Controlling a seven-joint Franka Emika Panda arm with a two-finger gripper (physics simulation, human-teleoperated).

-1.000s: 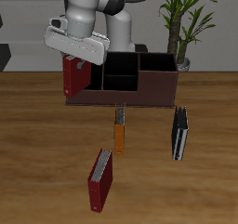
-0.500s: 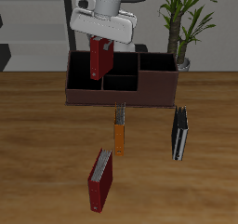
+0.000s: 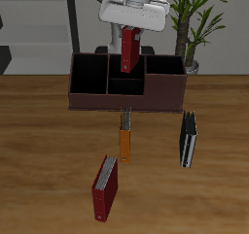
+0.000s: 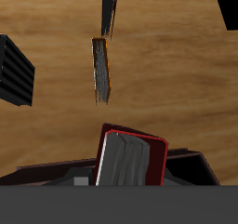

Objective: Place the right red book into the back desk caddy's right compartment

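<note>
My gripper is shut on the right red book, which hangs upright above the back desk caddy, over its small middle cells. The caddy is a long maroon-brown box with a black interior. Its right compartment, the large end section beside the plant pot, holds nothing that I can see. In the wrist view the held red book shows its white page edges, with the caddy's wall just behind it.
Another red book lies near the table's front edge. A slim orange book and a black book lie in front of the caddy. A potted plant stands behind the caddy's end.
The gripper has carried the red book up from beside the caddy's far end and sideways along the caddy toward the plant; it now hangs over the middle cells.
</note>
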